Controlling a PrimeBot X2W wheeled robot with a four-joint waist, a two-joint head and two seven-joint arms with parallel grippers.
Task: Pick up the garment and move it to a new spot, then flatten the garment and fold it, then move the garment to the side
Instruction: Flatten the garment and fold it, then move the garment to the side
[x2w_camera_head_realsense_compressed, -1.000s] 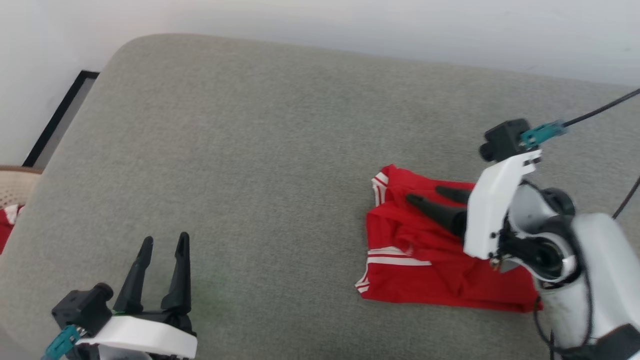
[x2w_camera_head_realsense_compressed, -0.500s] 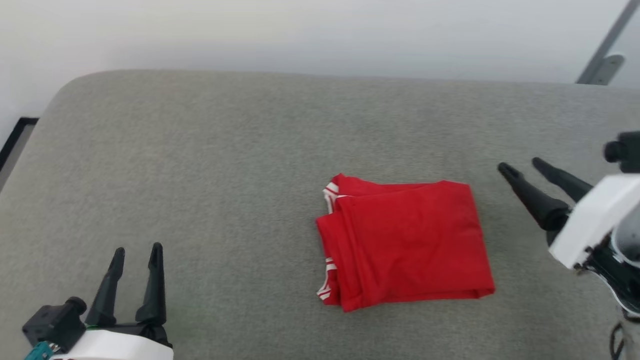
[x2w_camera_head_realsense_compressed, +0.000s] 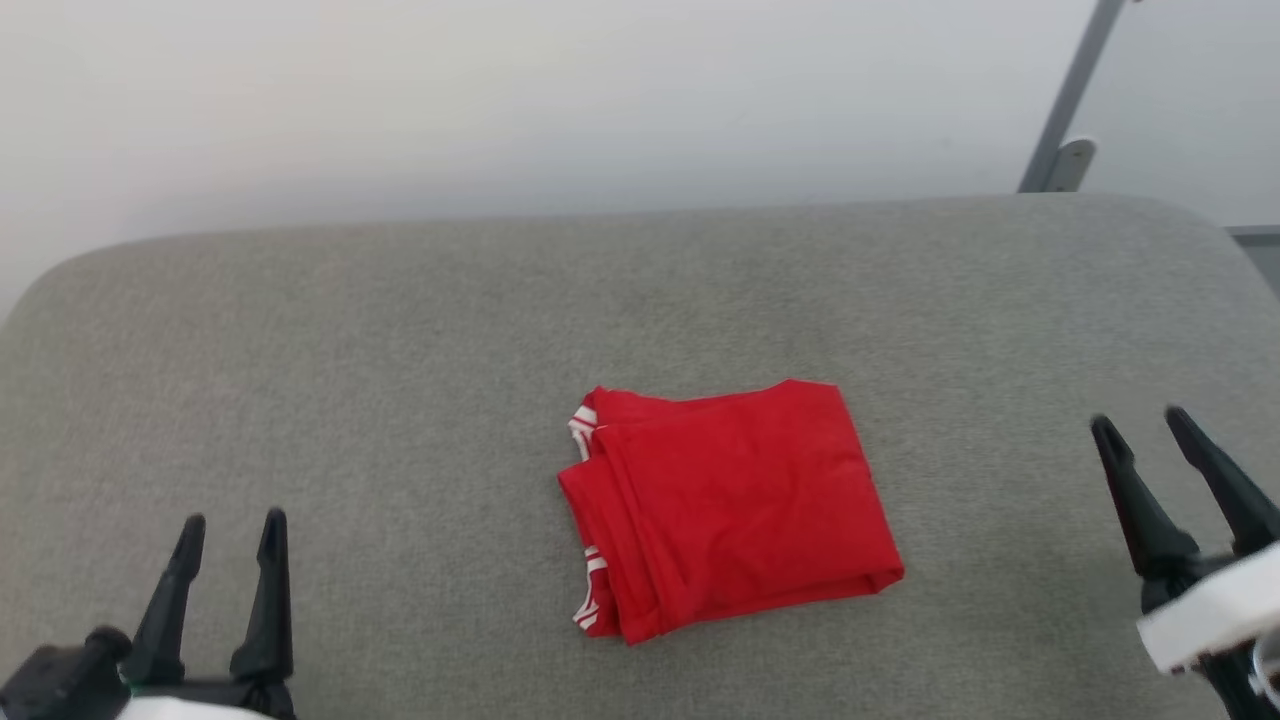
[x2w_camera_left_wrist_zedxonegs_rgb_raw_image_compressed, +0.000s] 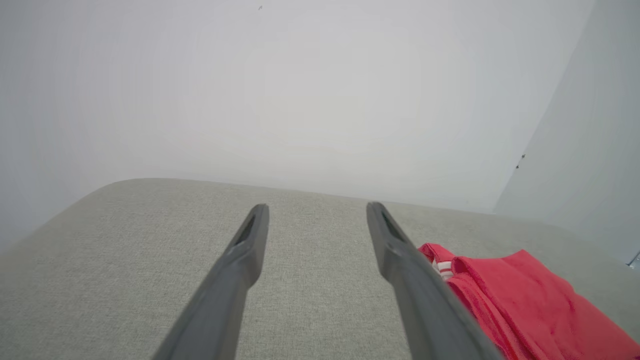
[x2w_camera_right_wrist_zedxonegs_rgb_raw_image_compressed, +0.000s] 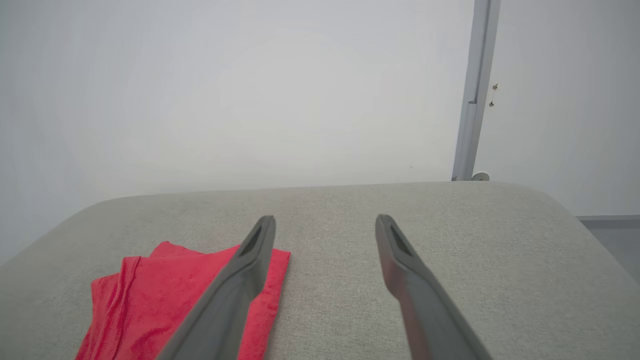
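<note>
The garment (x2w_camera_head_realsense_compressed: 725, 505) lies folded into a compact red rectangle near the middle of the grey upholstered cushion (x2w_camera_head_realsense_compressed: 400, 330), a little toward the robot's right. Its long axis runs across the head view from left to right, with the right end tipped slightly away from the robot. The layered edges and the white striped trim (x2w_camera_head_realsense_compressed: 583, 428) face the robot's left. The right side is a smooth closed fold, and nothing touches the cloth.

The right gripper (x2w_camera_head_realsense_compressed: 1138, 420) hovers off that folded right side, its two dark fingers spread apart and holding nothing. In its own wrist view the red cloth sits low and to the left of the fingers. The left gripper (x2w_camera_head_realsense_compressed: 232, 520) waits at the near left, fingers likewise parted and empty, with the shirt low and to the right in its wrist view. Bare cushion separates each gripper from the garment, and the right one looks somewhat nearer.

With the fold apparently finished, moving the garment aside seems to be what remains. The right arm looks better placed to reach in leftward and take the closed edge without spilling the layers.
</note>
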